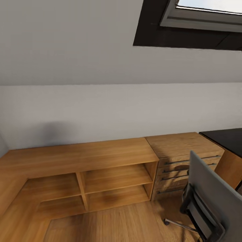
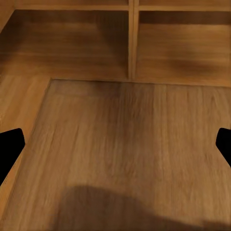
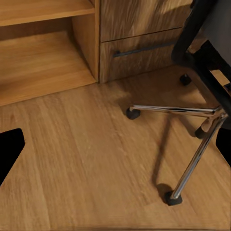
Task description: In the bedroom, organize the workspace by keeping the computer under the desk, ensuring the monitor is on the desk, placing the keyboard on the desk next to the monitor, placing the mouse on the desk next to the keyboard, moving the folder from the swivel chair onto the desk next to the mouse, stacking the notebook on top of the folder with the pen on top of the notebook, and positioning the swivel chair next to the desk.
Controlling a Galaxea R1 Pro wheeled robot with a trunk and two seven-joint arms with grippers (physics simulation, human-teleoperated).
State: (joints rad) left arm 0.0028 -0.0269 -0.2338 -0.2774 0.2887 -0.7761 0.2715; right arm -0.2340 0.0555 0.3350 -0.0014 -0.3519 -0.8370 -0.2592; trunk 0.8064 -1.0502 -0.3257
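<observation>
While in transit, swivel chair [image 1: 210,198] sits near right — table [image 1: 226,138] corner beyond it.
Both tools look wide, empty; approach the seat side before reaching.

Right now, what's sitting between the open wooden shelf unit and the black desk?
In the head view, a light wooden dresser with dark bar handles stands between the shelf unit and the desk. The swivel chair stands in front of it.
</observation>
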